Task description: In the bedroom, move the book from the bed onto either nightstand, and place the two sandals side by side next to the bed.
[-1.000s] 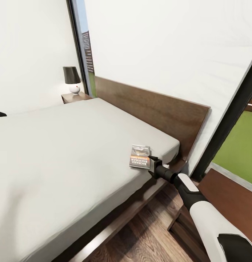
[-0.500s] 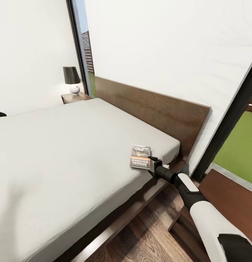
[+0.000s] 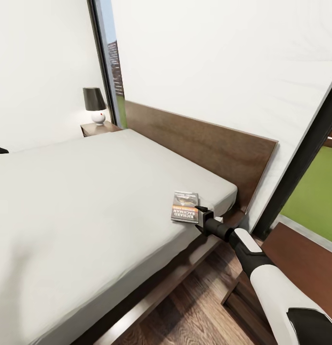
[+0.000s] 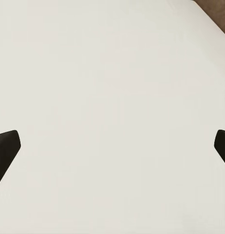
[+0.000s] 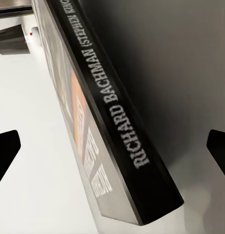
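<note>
From my remote seat I saw white walls and a tall dark-framed window strip point(image 3: 108, 62) behind the bed point(image 3: 89, 211), whose plain light-grey mattress took up most of the head view above a dark wooden frame and wide headboard point(image 3: 204, 143). Wood-plank floor point(image 3: 199, 311) ran along its near right side. At the far left corner stood the nightstand point(image 3: 99, 128), carrying a lamp point(image 3: 95, 104) with a black shade and round white base. The book point(image 3: 185, 206) lay flat on the mattress near the bed's right edge, close to the headboard. My right tool point(image 3: 200, 216) sat just beside the book's near edge, its fingers point(image 5: 6, 153) spread wide on either side of the spine. The left tool point(image 4: 112, 146) was likewise spread, over bare mattress.
</note>
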Motion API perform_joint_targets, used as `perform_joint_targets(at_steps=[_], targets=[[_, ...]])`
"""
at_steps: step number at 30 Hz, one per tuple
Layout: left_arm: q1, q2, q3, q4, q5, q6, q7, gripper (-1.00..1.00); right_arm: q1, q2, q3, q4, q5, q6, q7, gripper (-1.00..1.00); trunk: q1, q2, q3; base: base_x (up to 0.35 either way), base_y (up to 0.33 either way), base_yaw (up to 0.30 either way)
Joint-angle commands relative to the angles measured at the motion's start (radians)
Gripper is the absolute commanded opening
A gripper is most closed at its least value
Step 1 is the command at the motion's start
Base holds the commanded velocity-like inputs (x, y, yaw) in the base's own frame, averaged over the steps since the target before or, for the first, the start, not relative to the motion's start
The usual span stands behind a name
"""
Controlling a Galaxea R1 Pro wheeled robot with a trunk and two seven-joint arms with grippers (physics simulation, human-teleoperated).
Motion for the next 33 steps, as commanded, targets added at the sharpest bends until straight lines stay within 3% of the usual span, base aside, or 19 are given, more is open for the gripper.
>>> perform_joint_targets(at_steps=[1, 28, 29, 33], targets=[[-0.001, -0.001, 0.002, 0.000, 0.003, 0.005, 0.000, 1.00, -0.001, 0.001, -0.003, 0.001, -0.015, -0.002, 0.008, 1.00, 0.000, 0.000, -0.001, 0.000, 0.000, 0.000], [-0.001, -0.001, 0.003, 0.000, 0.005, 0.005, -0.001, 1.00, -0.001, 0.000, -0.003, 0.001, -0.015, -0.002, 0.008, 1.00, 0.000, 0.000, -0.001, 0.000, 0.000, 0.000], [-0.001, -0.001, 0.002, 0.000, 0.005, 0.005, -0.001, 1.00, -0.001, 0.000, -0.003, 0.001, -0.015, -0.002, 0.008, -1.00, 0.000, 0.000, -0.001, 0.000, 0.000, 0.000], [-0.001, -0.001, 0.003, 0.000, 0.005, 0.005, -0.001, 1.00, -0.001, 0.000, -0.003, 0.001, -0.015, -0.002, 0.008, -1.00, 0.000, 0.000, -0.001, 0.000, 0.000, 0.000]])
